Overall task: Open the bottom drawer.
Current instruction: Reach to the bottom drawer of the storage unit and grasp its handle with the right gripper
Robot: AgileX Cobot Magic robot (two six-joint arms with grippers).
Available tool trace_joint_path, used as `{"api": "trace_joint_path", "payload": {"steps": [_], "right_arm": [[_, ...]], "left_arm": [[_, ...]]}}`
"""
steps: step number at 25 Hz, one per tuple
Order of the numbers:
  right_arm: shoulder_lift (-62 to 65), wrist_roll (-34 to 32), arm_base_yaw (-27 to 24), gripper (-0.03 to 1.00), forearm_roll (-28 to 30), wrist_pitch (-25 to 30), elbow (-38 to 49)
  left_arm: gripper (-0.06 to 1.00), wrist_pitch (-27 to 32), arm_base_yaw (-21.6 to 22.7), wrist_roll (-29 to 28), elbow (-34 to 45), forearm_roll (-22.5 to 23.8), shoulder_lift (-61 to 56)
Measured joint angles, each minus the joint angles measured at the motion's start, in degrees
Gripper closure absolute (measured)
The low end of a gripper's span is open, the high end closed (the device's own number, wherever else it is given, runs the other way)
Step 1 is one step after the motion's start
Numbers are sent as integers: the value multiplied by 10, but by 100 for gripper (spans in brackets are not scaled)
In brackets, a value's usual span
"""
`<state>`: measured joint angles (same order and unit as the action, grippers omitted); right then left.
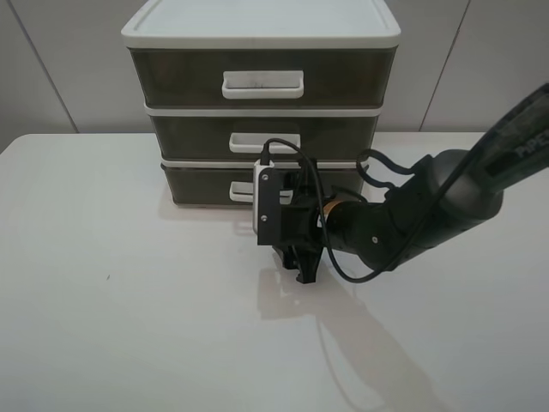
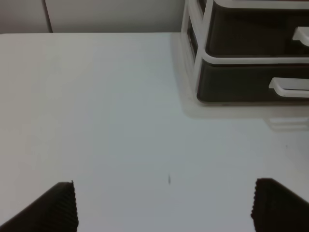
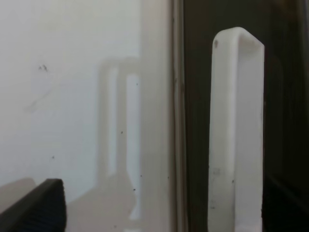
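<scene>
Bottom drawer (image 1: 202,184) shut, right pincer (image 1: 288,202) at its handle (image 3: 236,135), gap unclear, left pincer (image 2: 164,208) wide, arm (image 1: 480,176) lettered "PiPE"

Smoky translucent plastic bottom drawer (image 1: 197,184), glossy table (image 1: 129,300)

Looking like a robot lab/test setup: bare white table (image 1: 103,326) sitting in front of plain grey wall panels (image 1: 51,69), w/ only a plastic 3-drawer unit (image 1: 262,26) standing on it & a black robot arm (image 1: 429,206) w/ loose cabling reaching over.
</scene>
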<state>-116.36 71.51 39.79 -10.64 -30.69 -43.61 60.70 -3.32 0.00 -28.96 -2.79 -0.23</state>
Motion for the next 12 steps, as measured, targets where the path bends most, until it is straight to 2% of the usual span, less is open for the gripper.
{"api": "trace_joint_path", "payload": {"steps": [7,12], "right_arm": [[-28,1,0,17,0,-31,-6],[-33,1,0,17,-14,-27,-25]], "left_arm": [[20,0,0,0,0,0,0],[20,0,0,0,0,0,0]]}}
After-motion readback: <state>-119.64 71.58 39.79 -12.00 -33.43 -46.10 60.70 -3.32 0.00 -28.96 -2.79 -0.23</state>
